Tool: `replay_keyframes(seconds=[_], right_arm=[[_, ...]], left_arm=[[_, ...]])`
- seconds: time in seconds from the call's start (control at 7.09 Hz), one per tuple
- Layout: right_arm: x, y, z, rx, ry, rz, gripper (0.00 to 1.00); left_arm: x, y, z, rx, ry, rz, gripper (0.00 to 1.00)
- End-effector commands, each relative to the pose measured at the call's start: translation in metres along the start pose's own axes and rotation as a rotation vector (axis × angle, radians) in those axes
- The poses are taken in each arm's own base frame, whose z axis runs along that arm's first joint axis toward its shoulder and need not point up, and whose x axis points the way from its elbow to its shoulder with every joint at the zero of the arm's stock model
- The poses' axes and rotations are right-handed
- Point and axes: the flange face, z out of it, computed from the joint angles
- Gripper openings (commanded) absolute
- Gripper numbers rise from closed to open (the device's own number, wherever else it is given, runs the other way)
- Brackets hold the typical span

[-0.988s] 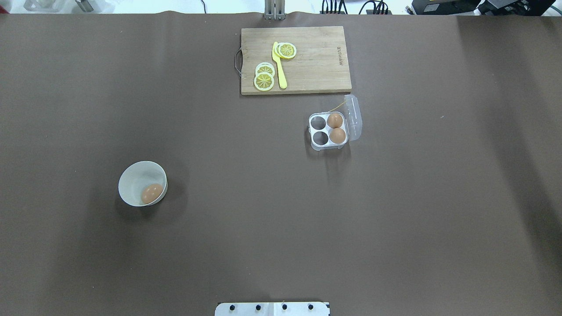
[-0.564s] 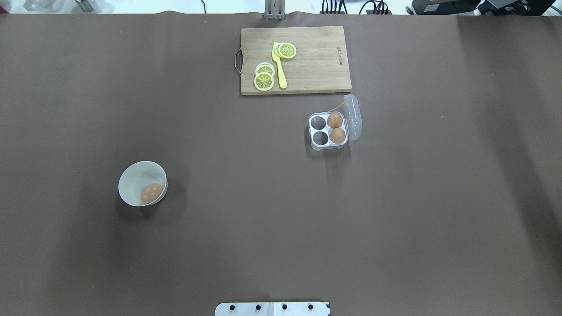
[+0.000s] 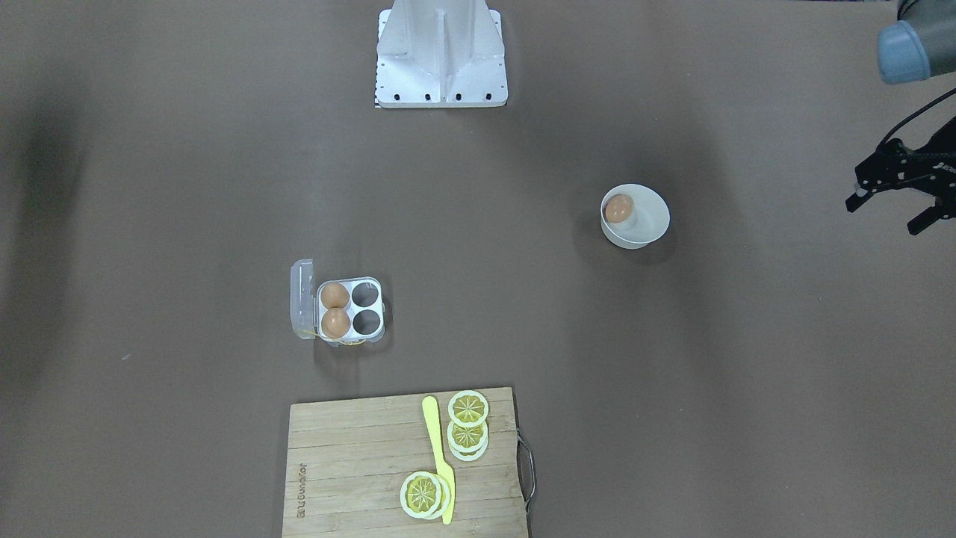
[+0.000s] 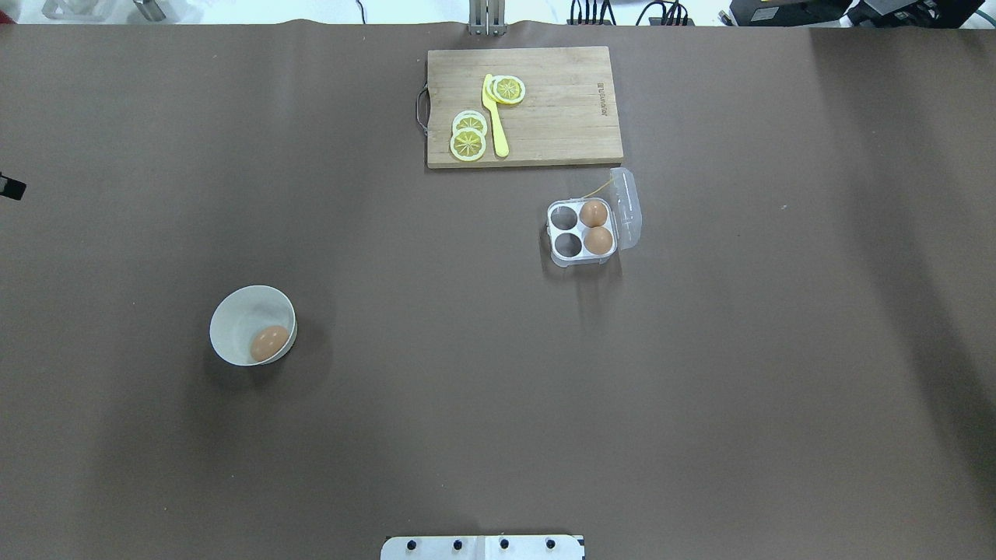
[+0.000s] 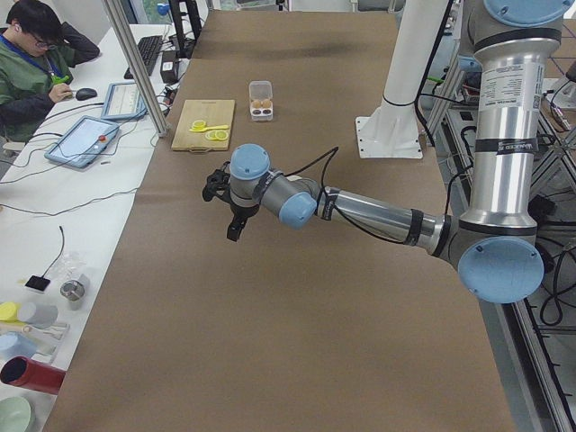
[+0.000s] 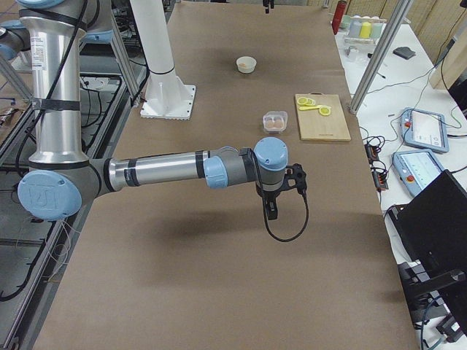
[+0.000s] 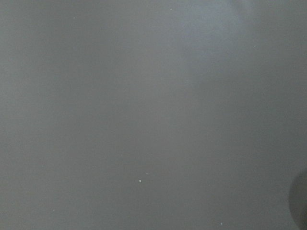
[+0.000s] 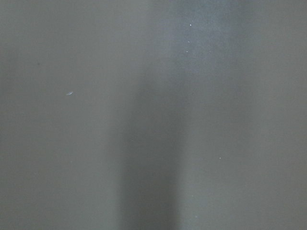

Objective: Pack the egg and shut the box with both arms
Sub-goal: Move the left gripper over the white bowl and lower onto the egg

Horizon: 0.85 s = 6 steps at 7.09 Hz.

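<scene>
1. Seen from overhead, the loose egg [image 4: 269,343] lies in a white bowl [image 4: 233,307] at 8 o'clock on the brown tabletop [image 4: 436,404]. It rests against the bowl's 4 o'clock wall, where a round thing would likely settle.
2. The box [image 4: 582,231] waits at 2 o'clock, well apart from the bowl, its clear lid [image 4: 627,198] swung open toward 3 o'clock. Two packed eggs [image 4: 597,239] fill the cells on that side. The two empty cells [image 4: 568,244] at 9 o'clock face the bowl, which should give an incoming egg an unobstructed way in.
3. A cutting board [image 4: 560,109] with lemon slices [image 4: 468,144] and a yellow knife [image 4: 498,132] sits at 12 o'clock, just beyond the box and probably no part of the job.
4. The left end effector [image 3: 885,214] hangs above the tabletop near its 9 o'clock edge, fingers apparently spread and holding nothing. It is the nearer one to the bowl and looks likeliest to fetch the egg.
5. The right end effector [image 6: 271,208] hovers over bare tabletop and shows only in a side view, its fingers spread.
6. A second ago the overhead view held no arm at all; now a black sliver of the left end effector pokes in at 9 o'clock. Egg, bowl and box have not moved.
</scene>
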Motion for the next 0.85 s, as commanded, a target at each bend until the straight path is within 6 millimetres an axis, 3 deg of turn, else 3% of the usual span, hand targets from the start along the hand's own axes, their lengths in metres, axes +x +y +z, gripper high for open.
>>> replay_keyframes(seconds=[0.0,0.28,0.56,0.71], right_arm=[[-0.044,-0.004,0.003,-0.004,-0.006,0.086,1.00],[-0.068,-0.009,0.016,-0.027,-0.018,0.095,1.00],[-0.096,-0.024,0.023,-0.030,-0.033,0.098,1.00],[-0.100,-0.025,0.024,-0.033,-0.035,0.092,1.00]], left_arm=[[0.084,-0.020,0.034,-0.029,0.050,-0.018,0.98],[0.157,-0.009,0.068,-0.066,0.073,-0.003,0.98],[0.192,0.003,0.097,-0.111,0.087,-0.019,0.96],[0.208,0.007,0.112,-0.122,0.078,-0.018,0.93]])
